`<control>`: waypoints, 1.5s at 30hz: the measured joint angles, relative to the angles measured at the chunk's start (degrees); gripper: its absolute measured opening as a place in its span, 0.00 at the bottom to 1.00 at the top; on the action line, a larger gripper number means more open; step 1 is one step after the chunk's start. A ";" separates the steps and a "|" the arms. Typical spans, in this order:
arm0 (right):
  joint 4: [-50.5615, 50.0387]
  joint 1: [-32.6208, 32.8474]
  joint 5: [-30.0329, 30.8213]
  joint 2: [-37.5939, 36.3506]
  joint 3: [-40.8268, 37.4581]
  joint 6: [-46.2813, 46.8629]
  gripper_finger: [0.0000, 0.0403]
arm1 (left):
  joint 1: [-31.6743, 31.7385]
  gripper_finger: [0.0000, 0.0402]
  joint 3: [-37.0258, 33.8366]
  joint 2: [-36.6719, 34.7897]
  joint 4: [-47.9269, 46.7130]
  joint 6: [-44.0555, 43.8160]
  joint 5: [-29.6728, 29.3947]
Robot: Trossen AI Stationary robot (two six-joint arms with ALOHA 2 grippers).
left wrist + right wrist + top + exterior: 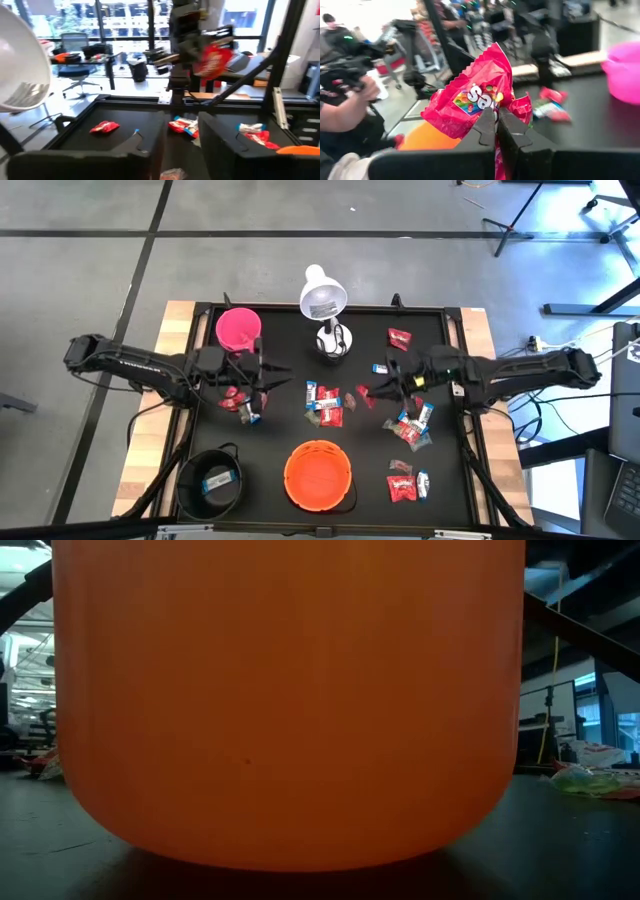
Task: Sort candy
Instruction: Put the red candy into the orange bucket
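Observation:
Wrapped candy lies in small heaps on the black table: at the middle (325,404), at the right (412,426), near the front (405,482) and below my left gripper (240,402). My right gripper (496,125) hangs above the table's middle, shut on a red candy packet (472,97), which also shows in the left wrist view (214,59). My left gripper (181,145) stands open facing it with nothing between its fingers, near the pink cup (238,328). The orange bowl (318,475) sits at the front middle. My right gripper pinches the red packet by its crimped end (496,107) between the two fingers. The fingers lie level and point toward the table's left. The packet is lifted clear of the table, and most of it spreads out beyond the fingertips.
A black bowl (212,480) at the front left holds one blue-and-white candy. A white lamp (322,305) stands at the far middle. The orange bowl (290,700) fills the low view. A person's arm (347,107) shows beyond the table in the right wrist view.

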 joint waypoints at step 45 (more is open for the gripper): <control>-11.22 17.44 5.97 35.89 29.22 -8.40 0.20 | -6.52 0.40 4.39 -2.08 -1.13 -9.00 -9.32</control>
